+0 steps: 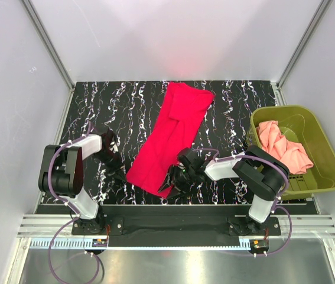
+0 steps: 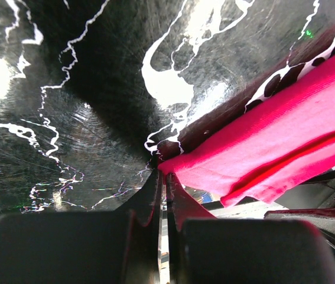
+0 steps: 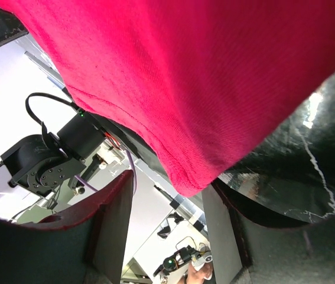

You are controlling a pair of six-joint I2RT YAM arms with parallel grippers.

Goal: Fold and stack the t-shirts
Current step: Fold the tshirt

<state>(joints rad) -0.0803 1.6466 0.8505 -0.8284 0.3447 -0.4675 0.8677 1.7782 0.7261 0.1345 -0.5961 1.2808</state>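
Since the bright crimson-red cloth t-shirt (image 1: pixel 170 133) lies as a long narrow band slanting down the middle of the top view, I judge the lengthwise fold done and the crosswise fold in hand, at the band's lower end. My left gripper (image 2: pixel 162 177) has its jaws pressed all but together on the shirt's lower-left corner. My right gripper (image 3: pixel 167 198) stands partly open, with the red hem hanging between its fingers (image 3: pixel 111 228) and nothing held. The pale salmon-pink cloth t-shirt (image 1: pixel 282 147) sits crumpled in the olive-green plastic basket (image 1: pixel 327 142) at the right of the frame.

Next, I reckon, the right jaws must close on that hem. Then both arms should lift evenly and carry the end toward the top of the frame, or the band will skew.

The overhead view gives the layout on the black white-veined mat (image 1: pixel 96 106) and shows both grippers' fingertips at the band's lower end. Only the wrist views show one pinch made and the other not, and neither shows the pink shirt.
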